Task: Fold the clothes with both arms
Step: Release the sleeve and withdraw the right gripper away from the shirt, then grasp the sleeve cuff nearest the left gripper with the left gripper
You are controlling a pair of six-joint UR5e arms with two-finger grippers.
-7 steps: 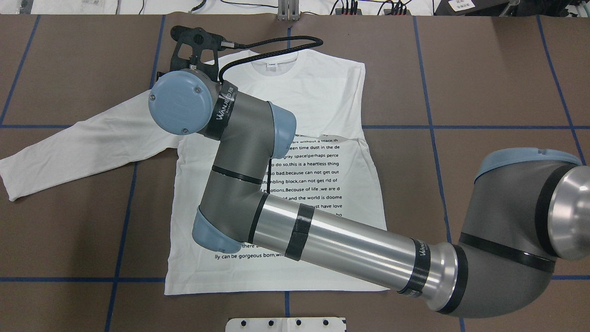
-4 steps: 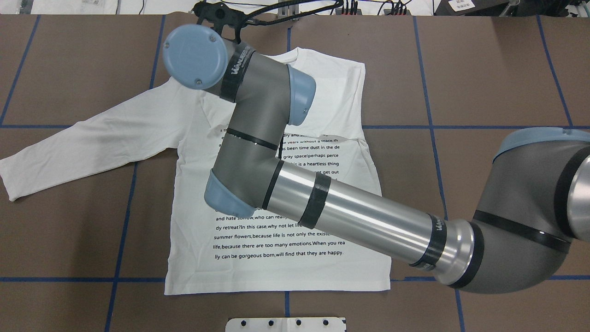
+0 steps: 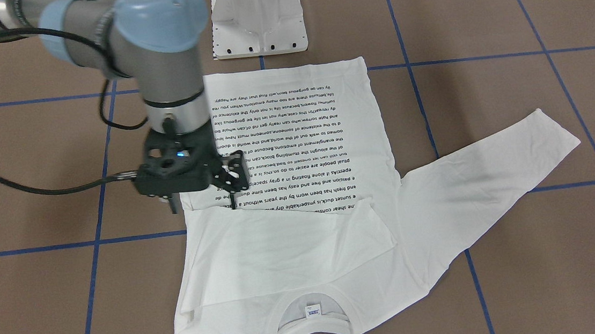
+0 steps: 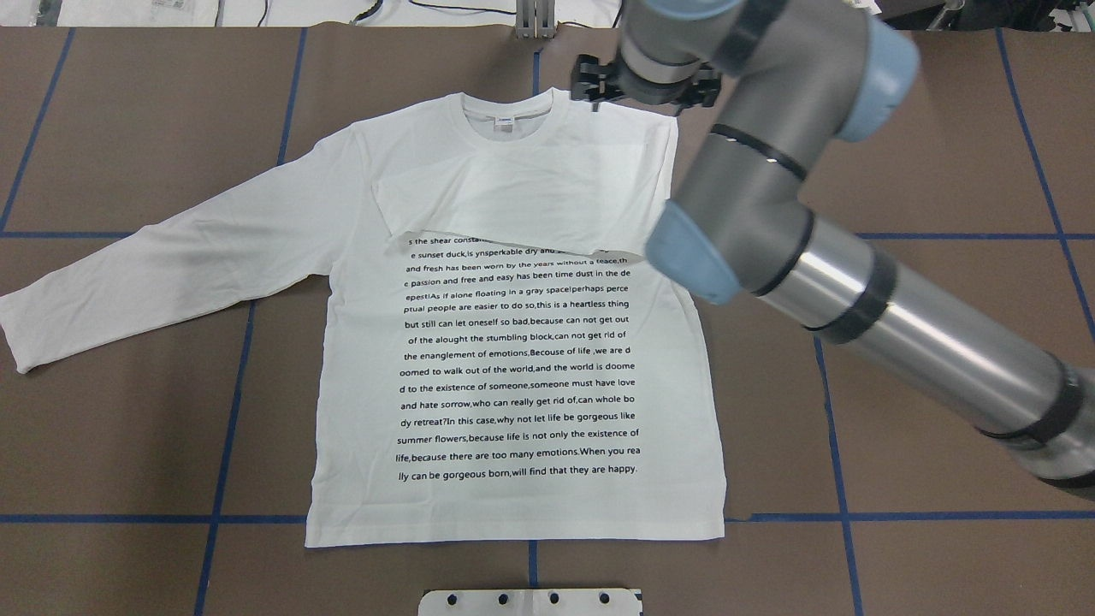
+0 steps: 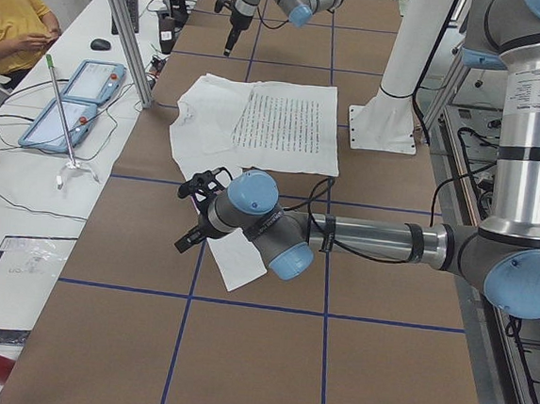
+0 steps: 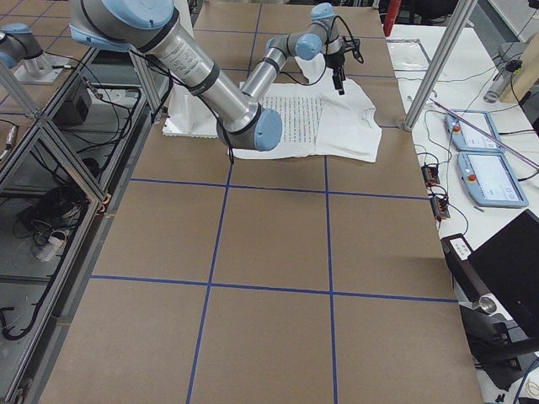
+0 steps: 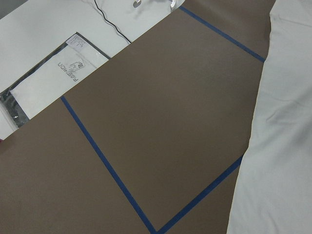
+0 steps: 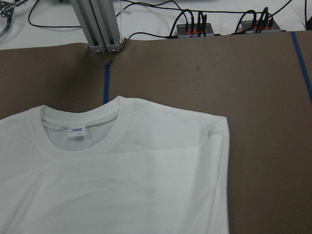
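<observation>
While the shirt [image 4: 513, 342] lies flat on the desk [image 4: 941, 171], one sleeve folded across, right fingers [image 3: 233, 200] hang spread, empty, above its shoulder; left fingers [image 5: 188, 242] near the other cuff, open and empty. Risk: a shallow pinch drags the fold askew.

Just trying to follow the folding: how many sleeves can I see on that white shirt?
2. The outstretched sleeve lies flat on the robot's left side; the folded sleeve lies across the chest of the shirt.
</observation>
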